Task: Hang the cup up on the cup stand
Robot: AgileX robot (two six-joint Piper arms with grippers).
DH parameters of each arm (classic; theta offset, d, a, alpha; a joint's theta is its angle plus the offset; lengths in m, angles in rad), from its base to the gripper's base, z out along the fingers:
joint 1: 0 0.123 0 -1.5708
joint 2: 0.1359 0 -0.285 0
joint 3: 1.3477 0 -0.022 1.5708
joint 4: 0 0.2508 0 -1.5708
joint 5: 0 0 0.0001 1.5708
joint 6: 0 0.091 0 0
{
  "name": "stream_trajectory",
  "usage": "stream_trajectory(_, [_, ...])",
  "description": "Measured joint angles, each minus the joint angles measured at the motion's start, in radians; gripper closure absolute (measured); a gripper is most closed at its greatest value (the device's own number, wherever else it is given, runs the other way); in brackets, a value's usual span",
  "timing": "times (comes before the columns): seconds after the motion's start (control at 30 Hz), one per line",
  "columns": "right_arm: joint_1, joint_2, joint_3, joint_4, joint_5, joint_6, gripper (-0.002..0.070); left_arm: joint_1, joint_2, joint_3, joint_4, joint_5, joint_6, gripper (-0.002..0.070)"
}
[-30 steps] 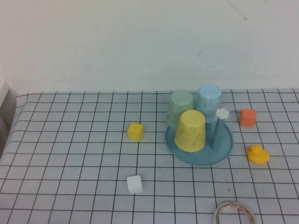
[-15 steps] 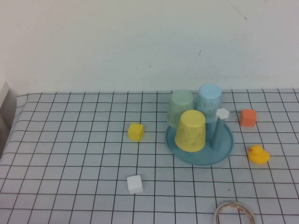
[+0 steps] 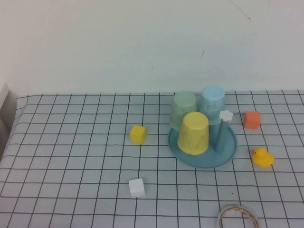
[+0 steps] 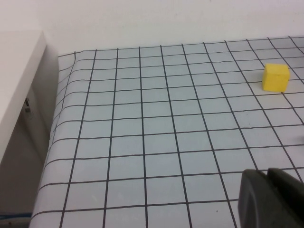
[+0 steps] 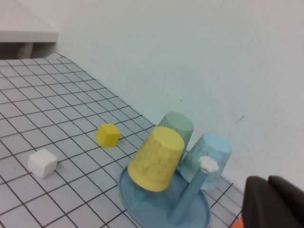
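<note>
- The yellow cup (image 3: 193, 133) sits upside down on a peg of the blue cup stand (image 3: 229, 149), tilted slightly; by this placement the hanging step looks complete.
- The stand rests toward the right part of the table (image 3: 71, 156), nearer its far edge than its near edge.
- A pale green cup (image 3: 183, 109) and a light blue cup (image 3: 212, 104) occupy the pegs behind; one peg with a white flower cap (image 3: 226, 114) stays bare.
- The left gripper (image 4: 270, 199) hovers over the table's left side, jaws closed and empty.
- The right gripper (image 5: 273, 202) is raised well short of the stand, jaws closed and empty.
- Risk: the yellow cup's tilt suggests a loose seat; a knock from the right arm could tip it off.
- Risk: a low retreat could strike the bare peg or the rubber duck (image 3: 262, 157).
</note>
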Motion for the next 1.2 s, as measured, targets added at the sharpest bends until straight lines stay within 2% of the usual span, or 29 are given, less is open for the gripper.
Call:
stream_trajectory(0.1, [-0.018,-0.039,0.0,0.0,0.005,0.0,0.0678,0.0,0.0,0.0,0.002,0.0,0.0,0.0675])
stream_trajectory(0.17, [-0.079,-0.083,0.0,0.0,0.01,0.0,0.0678,0.0,0.0,0.0,0.002,0.0,0.0,0.0675])
stream_trajectory(0.37, [-0.357,-0.182,0.0,0.0,0.067,0.077,0.0678,0.0,-0.002,0.0,0.002,0.0,0.0,0.0676])
stream_trajectory(0.5, [-0.581,-0.23,0.0,0.0,0.19,0.132,0.0678,0.0,-0.002,0.0,0.002,0.0,0.0,0.0676])
stream_trajectory(0.63, [-0.737,-0.241,0.0,-0.004,0.316,0.154,0.0678,0.0,-0.002,0.0,0.002,0.0,0.0,0.0676])
stream_trajectory(0.73, [-0.787,-0.241,0.0,-0.008,0.349,0.155,0.0678,0.0,-0.002,0.0,0.002,0.0,0.0,0.0676])
stream_trajectory(0.97, [-0.801,-0.253,0.0,-0.045,0.384,0.202,0.0678,0.0,-0.002,0.0,0.002,0.0,0.0,0.0676])
stream_trajectory(1.03, [-0.802,-0.268,0.0,-0.234,0.398,0.353,0.0678,0.0,-0.002,0.0,0.002,0.0,0.0,0.0676])
stream_trajectory(1.07, [-0.803,-0.281,0.0,-0.563,0.419,0.673,0.0678,0.0,-0.002,0.0,0.002,0.0,0.0,0.0676])
stream_trajectory(1.2, [-0.803,-0.289,0.0,-1.279,0.534,1.394,0.0678,0.0,-0.002,0.0,0.002,0.0,0.0,0.0676])
